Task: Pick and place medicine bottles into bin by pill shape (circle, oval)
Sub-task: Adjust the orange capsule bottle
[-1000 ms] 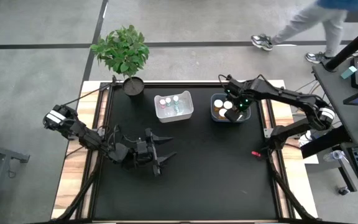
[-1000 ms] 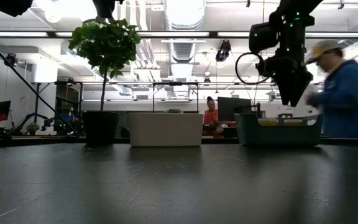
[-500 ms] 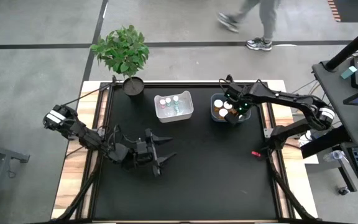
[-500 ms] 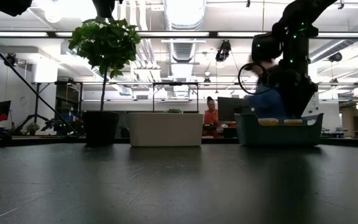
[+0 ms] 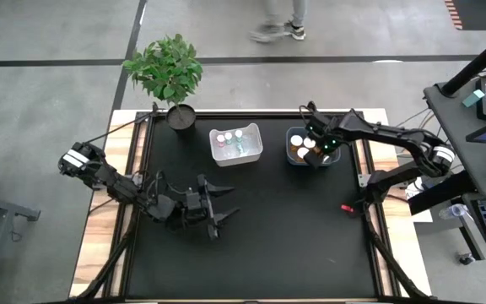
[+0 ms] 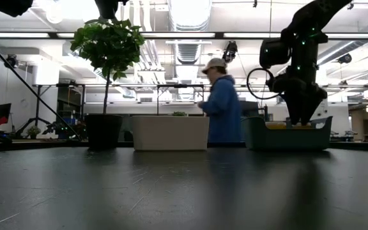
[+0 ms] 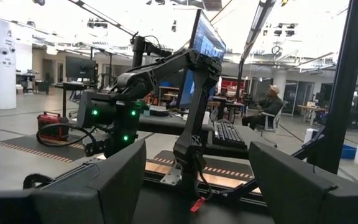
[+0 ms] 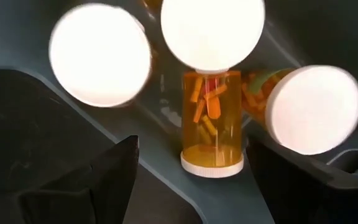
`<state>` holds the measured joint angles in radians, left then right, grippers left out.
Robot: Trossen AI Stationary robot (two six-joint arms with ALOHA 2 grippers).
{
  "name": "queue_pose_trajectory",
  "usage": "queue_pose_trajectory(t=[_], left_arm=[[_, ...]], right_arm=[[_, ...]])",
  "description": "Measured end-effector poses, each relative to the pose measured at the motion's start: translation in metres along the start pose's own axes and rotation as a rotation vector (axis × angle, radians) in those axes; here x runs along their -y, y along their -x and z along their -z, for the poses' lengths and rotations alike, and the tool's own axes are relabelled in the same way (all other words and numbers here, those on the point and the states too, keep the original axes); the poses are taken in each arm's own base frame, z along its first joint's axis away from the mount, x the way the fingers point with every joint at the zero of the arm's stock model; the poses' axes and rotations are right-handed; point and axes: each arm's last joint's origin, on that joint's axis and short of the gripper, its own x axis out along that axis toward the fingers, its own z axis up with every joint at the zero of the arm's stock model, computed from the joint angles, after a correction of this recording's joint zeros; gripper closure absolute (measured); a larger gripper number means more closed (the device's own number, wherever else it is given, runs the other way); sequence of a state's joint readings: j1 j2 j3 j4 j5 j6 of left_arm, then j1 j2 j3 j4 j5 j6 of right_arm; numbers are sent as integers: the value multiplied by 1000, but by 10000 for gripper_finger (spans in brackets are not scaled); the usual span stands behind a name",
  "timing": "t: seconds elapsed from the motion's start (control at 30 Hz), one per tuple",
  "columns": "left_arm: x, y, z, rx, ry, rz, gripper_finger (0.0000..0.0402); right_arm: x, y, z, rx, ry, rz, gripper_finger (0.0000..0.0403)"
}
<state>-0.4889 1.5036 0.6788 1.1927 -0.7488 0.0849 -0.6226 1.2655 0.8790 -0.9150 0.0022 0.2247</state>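
The right gripper [image 5: 314, 150] hangs low over the dark teal bin [image 5: 336, 158], its fingers [image 8: 73, 180] spread wide with nothing between them; in its wrist view an amber bottle [image 8: 211, 118] with orange pills lies on its side on the bin floor, straight ahead in the gap between the fingers and clear of both, which suggests a pick about to start rather than a drop just made. Around that bottle, other amber medicine bottles stand with their white caps [image 8: 213, 31] up, one leaning in close beside it, so the bin is crowded and any further descent risks nudging them. Beside the teal bin, toward the potted plant [image 5: 167, 72], sits the white bin [image 5: 254, 145], holding the smaller clear bottles [image 5: 224, 138]; no bottles appear on the black tabletop [image 5: 285, 236], so the sorting looks close to done. A small red object [image 5: 347, 207] lies on the table, well apart from the teal bin, near the right arm's base. The left gripper [image 5: 219, 213] waits far from both bins, fingers wide apart and empty. In the low view a person in a blue hooded top [image 6: 222, 108] stands behind the table.
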Motion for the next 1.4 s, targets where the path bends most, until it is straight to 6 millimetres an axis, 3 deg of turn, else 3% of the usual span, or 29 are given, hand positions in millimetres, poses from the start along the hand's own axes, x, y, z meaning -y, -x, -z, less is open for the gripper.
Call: queue_pose_trajectory(t=[0.53, 1.4], left_arm=[[0, 0, 0, 1, 1, 0, 132], [0, 0, 0, 1, 1, 0, 132]], right_arm=[[5, -15, 7, 24, -11, 101, 120], [6, -36, 14, 63, -11, 91, 133]])
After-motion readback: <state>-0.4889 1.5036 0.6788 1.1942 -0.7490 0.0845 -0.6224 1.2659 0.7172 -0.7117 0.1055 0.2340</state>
